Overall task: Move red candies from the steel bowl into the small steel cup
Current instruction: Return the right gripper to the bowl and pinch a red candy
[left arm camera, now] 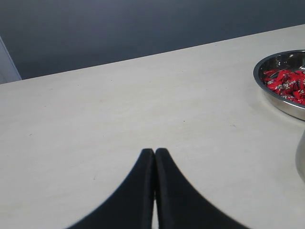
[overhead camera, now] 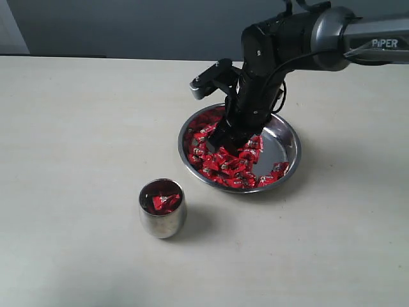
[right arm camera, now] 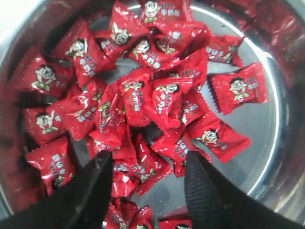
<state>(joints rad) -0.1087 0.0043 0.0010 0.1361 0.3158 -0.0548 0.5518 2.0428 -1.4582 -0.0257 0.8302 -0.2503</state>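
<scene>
In the exterior view the tips of the right claw (overhead camera: pixel 231 139) are above the red candies (overhead camera: pixel 225 163) and masked by the arm's own body, so its spread cannot be judged there. In the right wrist view its two dark fingers (right arm camera: pixel 97 186) are seen standing well apart over the heap, with sweets lying below the gap.

The left claw (left arm camera: pixel 154 153) is shown only in the left wrist view. There its fingers are pressed together with nothing between them, above bare desk (overhead camera: pixel 77 128). Only part of the steel bowl is caught at the edge of that view, and a thin sliver of rounded steel beside it is cut off by the frame.

The steel bowl (overhead camera: pixel 284 142) is seen whole in the exterior view. The candies are piled mostly on its left and near side, and bare shiny metal is left on the right. The small steel cup (overhead camera: pixel 163 222) stands upright on the desk nearer the camera and to the left, apart from the bowl. At least one red candy lies inside it, but red reflections on the inner wall make a count impossible.

Cartoon faces and white print on the wrappers can be read only in the right wrist view.
</scene>
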